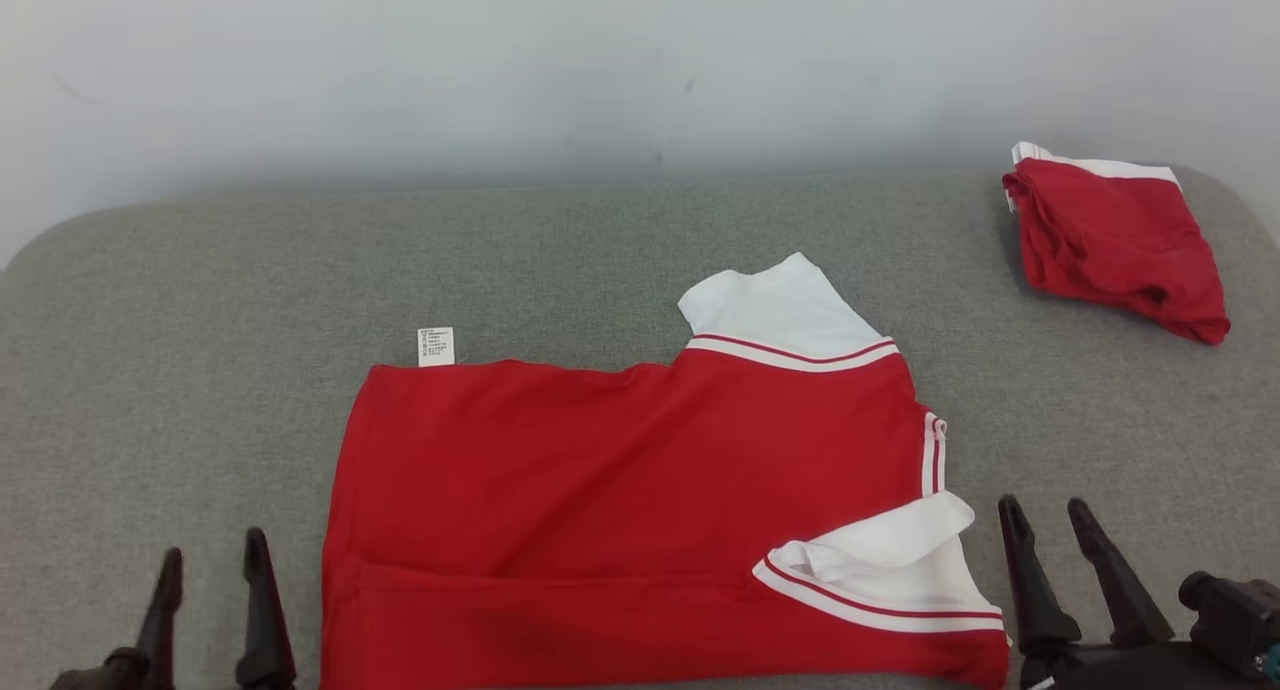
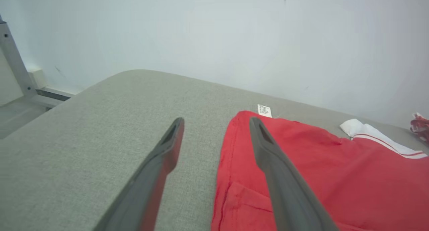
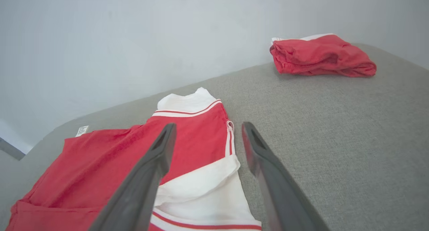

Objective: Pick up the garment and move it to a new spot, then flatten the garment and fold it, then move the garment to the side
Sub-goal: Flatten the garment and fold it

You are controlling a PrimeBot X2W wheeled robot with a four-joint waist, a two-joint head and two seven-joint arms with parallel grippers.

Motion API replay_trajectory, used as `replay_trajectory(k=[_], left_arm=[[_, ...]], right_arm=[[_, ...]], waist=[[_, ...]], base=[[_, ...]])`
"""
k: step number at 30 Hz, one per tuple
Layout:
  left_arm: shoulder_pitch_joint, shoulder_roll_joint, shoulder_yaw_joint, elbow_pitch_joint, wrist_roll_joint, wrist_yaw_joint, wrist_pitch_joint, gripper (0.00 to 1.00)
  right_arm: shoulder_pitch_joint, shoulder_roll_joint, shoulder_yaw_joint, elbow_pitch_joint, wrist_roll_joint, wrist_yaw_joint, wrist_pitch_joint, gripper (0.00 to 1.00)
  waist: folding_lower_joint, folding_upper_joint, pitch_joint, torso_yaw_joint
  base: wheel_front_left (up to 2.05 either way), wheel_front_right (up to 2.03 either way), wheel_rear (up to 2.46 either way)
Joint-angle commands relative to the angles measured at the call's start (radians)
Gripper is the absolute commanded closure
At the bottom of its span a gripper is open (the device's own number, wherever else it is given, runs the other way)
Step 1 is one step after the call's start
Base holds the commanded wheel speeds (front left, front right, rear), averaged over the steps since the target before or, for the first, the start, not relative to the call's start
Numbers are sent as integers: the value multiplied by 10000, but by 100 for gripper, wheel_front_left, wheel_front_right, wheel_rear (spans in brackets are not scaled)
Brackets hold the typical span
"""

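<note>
**Both grippers spread, shirt flat between them**

The left gripper (image 1: pixel 215 545) has its fingers (image 1: pixel 262 610) spread and holds nothing. The right gripper (image 1: pixel 1043 505) is likewise spread and empty.

The shirt (image 1: pixel 620 470), red with white sleeves, lies flat on the grey surface (image 1: pixel 180 370) between the two grippers. Its hem edge lies just right of the left gripper. In the left wrist view, that gripper's right finger crosses the red edge and its left finger is over bare surface; contact cannot be told.

The near sleeve (image 1: pixel 880 560), folded back onto the body, lies just left of the right gripper. The far sleeve (image 1: pixel 780 305) points away from both grippers. A white label (image 1: pixel 436 346) projects from the far edge, ahead and right of the left gripper.

A second garment (image 1: pixel 1115 240), red and bundled, lies well ahead of the right gripper, apart from the shirt.
</note>
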Motion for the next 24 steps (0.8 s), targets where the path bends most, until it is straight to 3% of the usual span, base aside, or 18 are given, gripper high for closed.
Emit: replay_trajectory(k=[1, 10, 14, 24], left_arm=[[179, -4, 113, -150, 285, 19, -26, 0], [427, -22, 471, -431, 2383, 147, -29, 0], [371, -212, 622, -385, 2554, 153, -30, 0], [336, -41, 412, -348, 2575, -184, 106, 0]], right_arm=[[-83, 92, 56, 27, -67, -22, -143, 0], [-548, 198, 619, 507, -957, -22, -1604, 0], [-727, 182, 903, 948, -1505, -22, -2222, 0], [-1073, 421, 1019, 1727, -2157, -22, -2690, 0]], waist=[[0, 0, -61, 52], [0, 0, -228, 241], [0, 0, -245, 288], [0, 0, -359, 411]], base=[[0, 0, 0], [0, 0, 0], [0, 0, 0], [0, 0, 0]])
